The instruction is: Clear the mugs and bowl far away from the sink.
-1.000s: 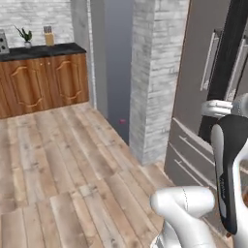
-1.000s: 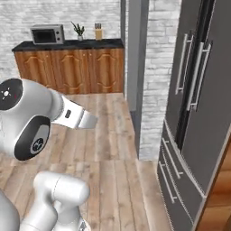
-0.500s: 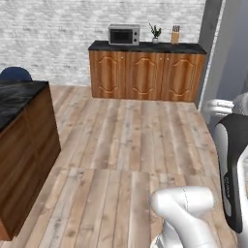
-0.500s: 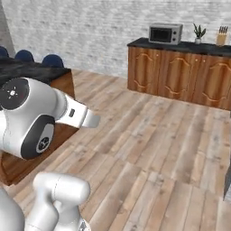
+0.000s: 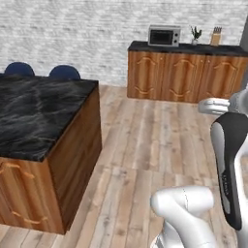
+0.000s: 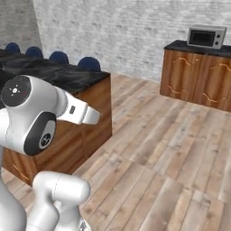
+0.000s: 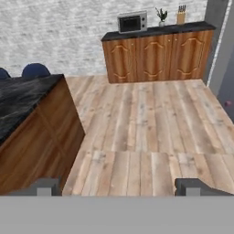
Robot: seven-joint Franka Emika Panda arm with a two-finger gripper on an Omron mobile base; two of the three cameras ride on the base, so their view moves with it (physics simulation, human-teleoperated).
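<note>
A: What bounds the room at the top of the left base view?
B: A pale brick wall [image 5: 72,34], with a wooden cabinet [image 5: 186,72] under a dark counter at upper right. On it stand a microwave [image 5: 164,36], a small plant [image 5: 195,34] and a knife block [image 5: 216,36].

A: And the lower half?
B: A plank floor [image 5: 145,145] runs through the centre. At left stands an island [image 5: 38,121] with a black marbled top and wooden sides; two blue chairs [image 5: 64,72] show behind it.

A: The hand view?
B: A grey panel [image 7: 219,41] rises at its upper right edge, beside the cabinet.
</note>
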